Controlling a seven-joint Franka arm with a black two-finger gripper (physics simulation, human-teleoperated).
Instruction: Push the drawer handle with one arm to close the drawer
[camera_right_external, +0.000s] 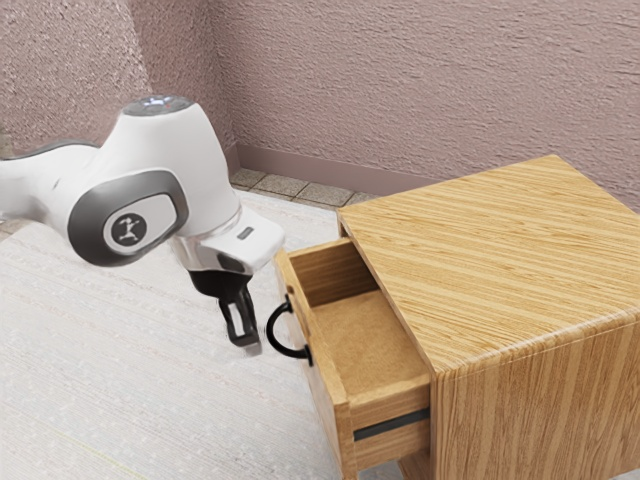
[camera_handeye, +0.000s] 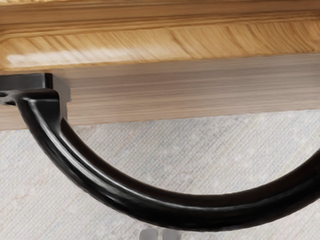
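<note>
One white robot arm (camera_right_external: 150, 190) reaches in from 9 o'clock in the exterior view, its gripper (camera_right_external: 248, 347) pointed down on the outer side of the drawer (camera_right_external: 318, 345). That seems the sensible spot, since a push toward 3 o'clock would drive the drawer home into the cabinet (camera_right_external: 490, 260). The fingertips (camera_handeye: 149, 234) are drawn together with nothing pinched between them, which should make a firm blunt end for shoving. They sit just beside the handle (camera_right_external: 270, 333), at its 8 or 9 o'clock; whether they touch it, I can't tell.

As for the drawer, it's pale wood and hangs well out of the cabinet. Its handle is a glossy black curved bar, fixed at both ends to the front. Pushing off-centre could make the drawer bind, I'd guess.
</note>
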